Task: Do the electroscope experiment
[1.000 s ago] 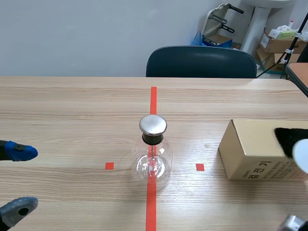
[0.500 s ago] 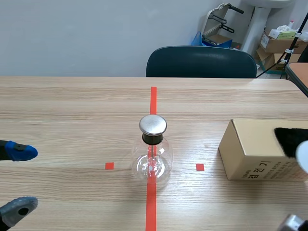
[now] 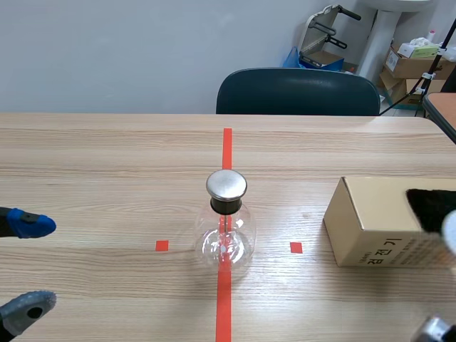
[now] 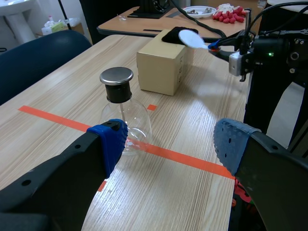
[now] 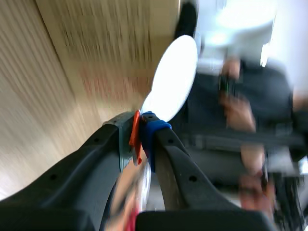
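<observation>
CHANGE: white paddle [image 5: 171, 79] edged slightly farther right of the flask [image 3: 226, 228]; flask unmoved | RIGHT: right gripper [image 5: 141, 131] pinching the paddle's handle | LEFT: left gripper [image 4: 171, 144] wide, idle left of flask | MEANING: likely still charging over the box [image 3: 374, 217]; flask cap not yet approached
</observation>
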